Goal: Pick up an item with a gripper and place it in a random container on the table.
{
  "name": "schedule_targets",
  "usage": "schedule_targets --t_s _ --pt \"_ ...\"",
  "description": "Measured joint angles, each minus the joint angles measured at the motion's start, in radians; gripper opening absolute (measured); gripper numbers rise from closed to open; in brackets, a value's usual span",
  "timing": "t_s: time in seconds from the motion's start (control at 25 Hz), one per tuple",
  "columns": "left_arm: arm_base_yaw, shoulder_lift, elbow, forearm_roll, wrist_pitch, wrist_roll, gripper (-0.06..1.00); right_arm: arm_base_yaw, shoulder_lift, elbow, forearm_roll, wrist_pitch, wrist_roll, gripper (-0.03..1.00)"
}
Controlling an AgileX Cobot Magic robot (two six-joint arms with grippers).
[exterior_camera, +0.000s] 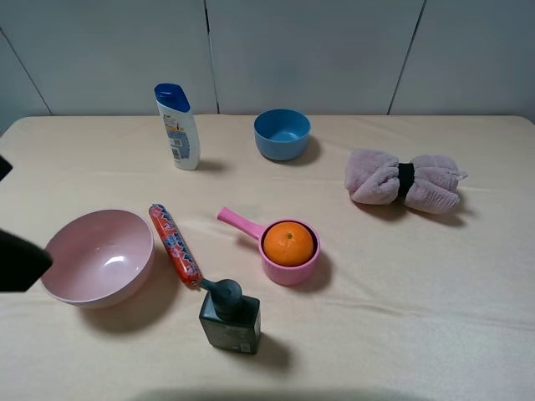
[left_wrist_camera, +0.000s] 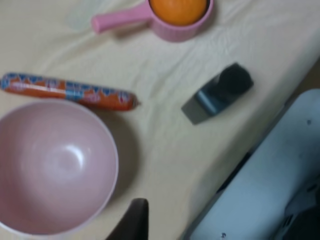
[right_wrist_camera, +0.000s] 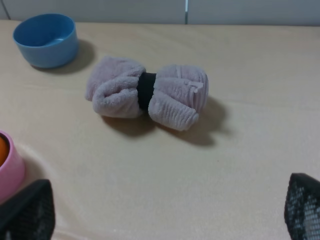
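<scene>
Nearest the front edge of the table (exterior_camera: 435, 292), a dark pump bottle (exterior_camera: 229, 317) stands upright, with the red sausage tube (exterior_camera: 175, 246) lying just beyond it and its near end close to the pump. Left of the tube sits the large pink bowl (exterior_camera: 99, 256), beside a black part of the left arm at the frame edge. At centre, the orange (exterior_camera: 288, 243) rests inside the pink saucepan (exterior_camera: 289, 271), whose handle points toward the far left. The left gripper (left_wrist_camera: 135, 220) shows only one dark fingertip near the bowl rim, but its jaws are open (no second finger is visible). The right gripper (right_wrist_camera: 165, 212) hangs over bare cloth with its two fingertips (right_wrist_camera: 30, 212) set far apart at opposite frame edges, holding nothing. Farther back, a rolled pinkish towel (exterior_camera: 405, 180) bound with a black band lies to the right. At the far side stand a blue bowl (exterior_camera: 282, 134) and a white shampoo bottle (exterior_camera: 178, 127), well apart.
</scene>
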Motion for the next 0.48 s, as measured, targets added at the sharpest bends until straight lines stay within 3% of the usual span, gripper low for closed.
schedule_targets --t_s 0.36,0.48 --pt "0.001 -0.288 0.183 0.073 -0.001 -0.001 0.99 0.000 0.000 0.000 0.000 0.000 0.000 0.69" --pt "0.048 -0.356 0.225 0.090 -0.006 -0.001 0.99 0.000 0.000 0.000 0.000 0.000 0.000 0.69"
